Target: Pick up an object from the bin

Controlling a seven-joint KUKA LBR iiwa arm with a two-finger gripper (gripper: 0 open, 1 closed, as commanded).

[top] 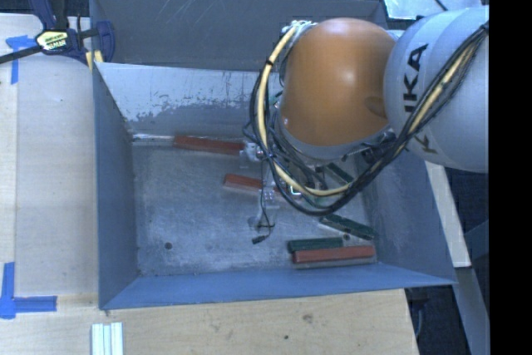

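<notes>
The arm reaches down into the grey metal bin [112, 204], and its orange dome-shaped cover [337, 79], looped with yellow and black cables [268, 87], hides most of the gripper [270, 191]. From here I cannot tell how far the gripper is open, nor whether it has hold of anything. Just beside it, on the side away from the arm, lies a short red-brown flat piece [241, 181] on the bin floor. Beyond that, toward the back wall, rests a long red-brown flat stick [208, 145]. Nearer the front wall, below the gripper, a dark green bar [316, 244] and a red-brown bar [334, 257] lie side by side, touching.
</notes>
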